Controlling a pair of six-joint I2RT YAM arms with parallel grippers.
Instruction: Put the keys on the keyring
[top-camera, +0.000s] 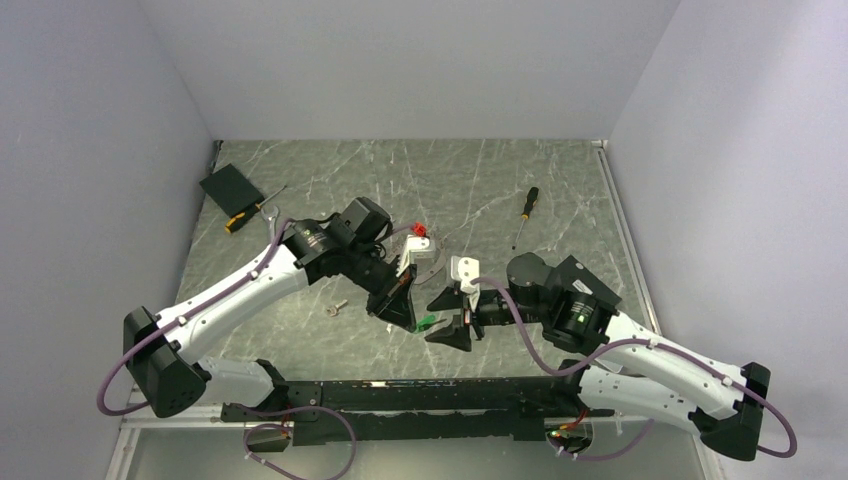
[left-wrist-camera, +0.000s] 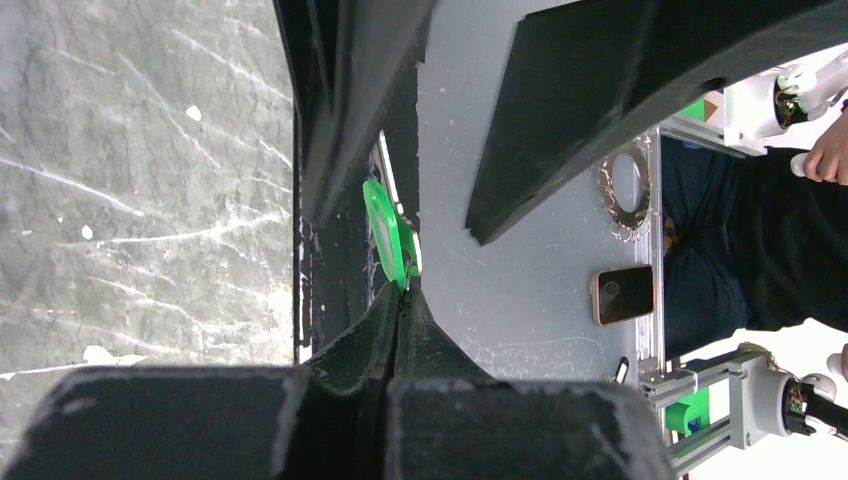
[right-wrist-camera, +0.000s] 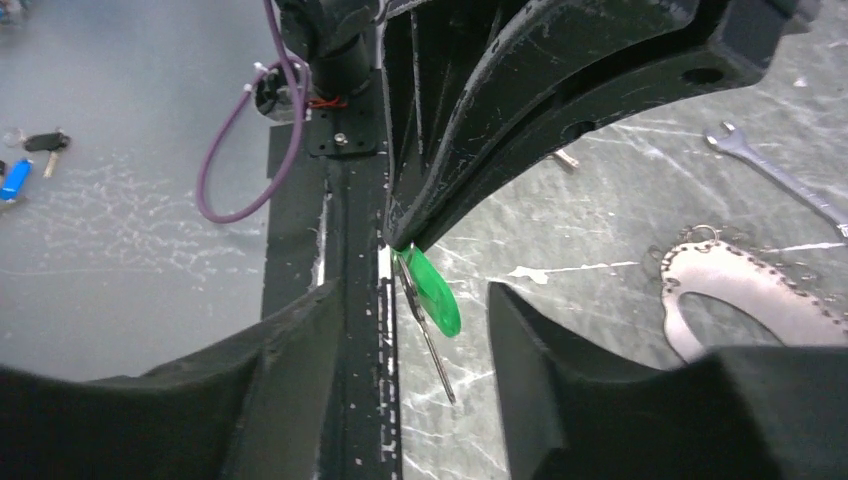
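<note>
My left gripper (top-camera: 403, 312) is shut on the green-headed key (top-camera: 427, 321), held above the table near its front edge. In the left wrist view the pressed fingertips (left-wrist-camera: 405, 290) pinch the green head (left-wrist-camera: 390, 232). In the right wrist view the green key (right-wrist-camera: 434, 292) hangs blade down between the spread fingers of my right gripper (right-wrist-camera: 415, 300), which is open and touches nothing. The plain silvery key (top-camera: 336, 308) lies on the table left of the left gripper. The grey beaded keyring (right-wrist-camera: 740, 285) lies on the table behind the grippers.
A silver wrench (right-wrist-camera: 775, 175) lies beyond the keyring. A black-and-yellow screwdriver (top-camera: 525, 210) lies at the back right. A black box (top-camera: 231, 187) and a second screwdriver (top-camera: 243, 217) sit at the back left. A small red part sits on my left arm, at its wrist camera.
</note>
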